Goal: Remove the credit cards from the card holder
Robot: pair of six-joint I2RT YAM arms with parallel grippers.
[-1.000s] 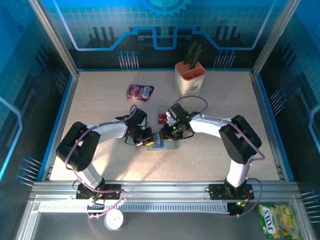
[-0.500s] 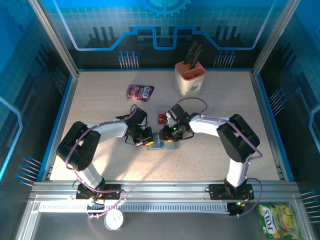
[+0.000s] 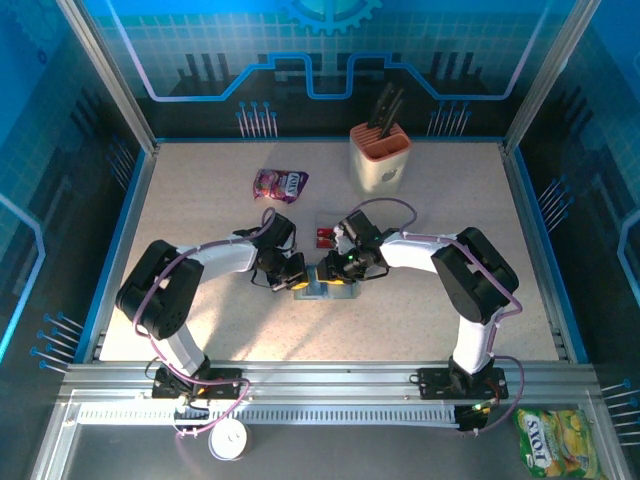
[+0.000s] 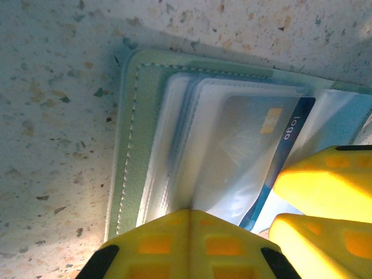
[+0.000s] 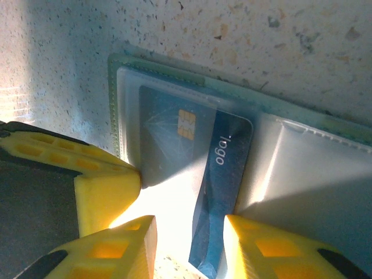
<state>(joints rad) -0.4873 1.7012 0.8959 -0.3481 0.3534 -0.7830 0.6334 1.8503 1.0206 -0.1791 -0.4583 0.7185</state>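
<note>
Speckled tabletop (image 3: 420, 320); close up, blue card (image 5: 224, 174).

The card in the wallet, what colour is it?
Dark blue card with a gold chip; clearest in the right wrist view.

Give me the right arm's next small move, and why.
Probably close the fingers of the right gripper on the blue card: its free corner pokes out of the clear sleeve of the card holder and sits loose between them; the shut left gripper seems to pin the holder.
</note>
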